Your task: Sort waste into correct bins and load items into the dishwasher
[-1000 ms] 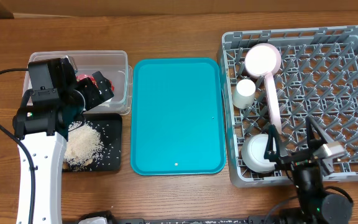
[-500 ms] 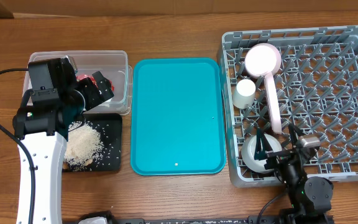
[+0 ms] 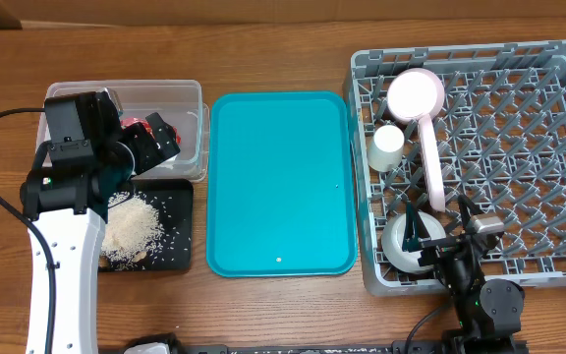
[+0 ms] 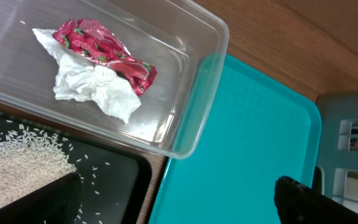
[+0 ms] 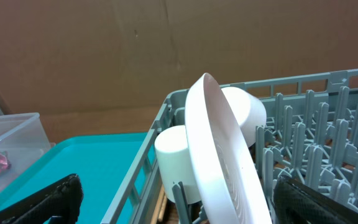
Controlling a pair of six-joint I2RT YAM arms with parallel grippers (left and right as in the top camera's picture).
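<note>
The red wrapper point(image 4: 104, 53) and white napkin point(image 4: 95, 90) lie in the clear tub point(image 4: 197, 81). Rice grains point(image 3: 131, 228) lie in the black tray point(image 3: 177, 246). My left gripper point(image 3: 160, 146) hangs open and empty over the tub's front edge; it also shows in the left wrist view point(image 4: 176, 190). The grey rack point(image 3: 529, 128) holds a pink plate on edge point(image 3: 430, 162), a large cup point(image 3: 416, 93), a white cup point(image 3: 386, 146) and a bowl point(image 3: 404, 241). My right gripper point(image 3: 438, 226) is open and empty above the bowl, facing the plate point(image 5: 222, 155) and cup point(image 5: 176, 158).
A large teal tray point(image 3: 281, 182) lies between the bins and the rack, with nothing on it. The rack's upright pegs point(image 5: 309, 118) stand close on the right gripper's right. The tub's rim is well below the left gripper.
My right gripper has moved down and slightly left, to the rack's front left corner by the bowl, then held still. The left arm has not moved.
</note>
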